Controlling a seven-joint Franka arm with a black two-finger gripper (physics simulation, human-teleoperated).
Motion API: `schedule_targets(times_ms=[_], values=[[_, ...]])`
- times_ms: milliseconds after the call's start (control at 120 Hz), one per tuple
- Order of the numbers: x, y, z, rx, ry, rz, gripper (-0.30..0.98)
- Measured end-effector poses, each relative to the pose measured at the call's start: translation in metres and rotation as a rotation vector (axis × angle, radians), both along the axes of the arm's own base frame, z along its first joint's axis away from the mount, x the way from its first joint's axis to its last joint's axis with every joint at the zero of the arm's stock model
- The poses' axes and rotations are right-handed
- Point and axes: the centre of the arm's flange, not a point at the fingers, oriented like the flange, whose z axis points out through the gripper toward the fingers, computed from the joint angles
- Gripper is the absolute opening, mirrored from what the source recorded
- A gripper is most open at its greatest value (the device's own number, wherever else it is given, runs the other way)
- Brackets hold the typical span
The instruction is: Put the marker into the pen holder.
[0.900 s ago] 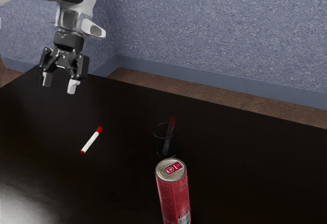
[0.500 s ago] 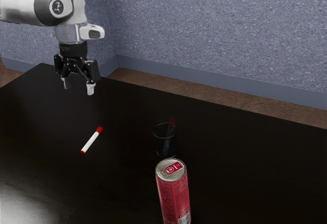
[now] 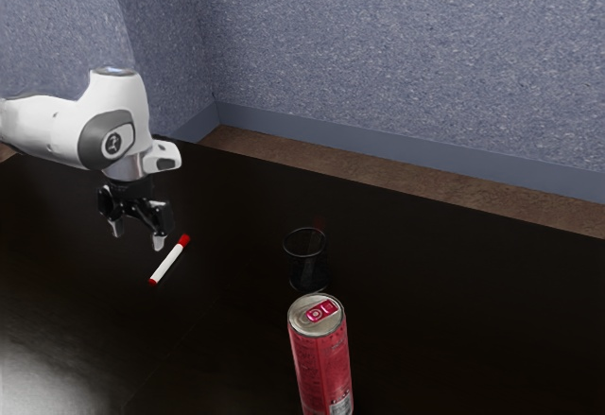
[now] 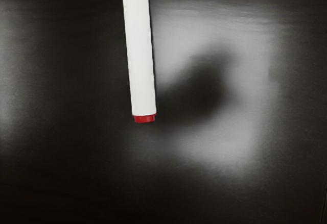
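Note:
In the exterior view my gripper point(image 3: 138, 237) is open above the table, just to the exterior view's left of the marker's red-capped end, with nothing between its fingers. The white marker point(image 3: 168, 262) with red ends lies flat on the table. Its white barrel and one red end also appear in the wrist view, the marker point(image 4: 139, 50) lying under my hand. The pen holder point(image 3: 307, 262), a dark see-through cup with a round rim, stands farther to the exterior view's right. A faint reddish shape is visible at its rim.
A red can point(image 3: 321, 358) stands upright close to the pen holder, nearer the exterior camera. The dark table point(image 3: 454, 292) extends to the exterior view's right, with a blue-grey wall point(image 3: 406, 65) beyond its far edge.
My gripper has come down a long way toward the table and closer to the marker, its fingers still apart. The marker and can have not moved; the reddish shape at the holder has faded.

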Motion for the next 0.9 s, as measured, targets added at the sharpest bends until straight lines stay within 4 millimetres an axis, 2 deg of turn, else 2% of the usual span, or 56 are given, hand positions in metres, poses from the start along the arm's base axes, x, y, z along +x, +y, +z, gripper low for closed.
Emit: schedule_targets(times_ms=[67, 158, 317, 475, 567, 650, 758, 900], values=[[0.006, -0.011, -0.009, 0.005, -0.031, -0.041, 0.69], [0.024, -0.028, -0.034, 0.017, -0.05, -0.107, 0.69], [0.04, -0.004, -0.051, 0.037, -0.078, -0.116, 0.69], [0.071, 0.009, -0.061, 0.02, -0.088, -0.1, 0.69], [0.073, 0.012, -0.077, 0.004, -0.061, -0.097, 0.69], [0.072, 0.019, -0.084, -0.003, -0.046, -0.093, 0.69], [0.084, 0.029, -0.087, -0.014, -0.04, -0.077, 0.69], [0.088, 0.038, -0.104, -0.033, -0.007, -0.062, 0.69]])
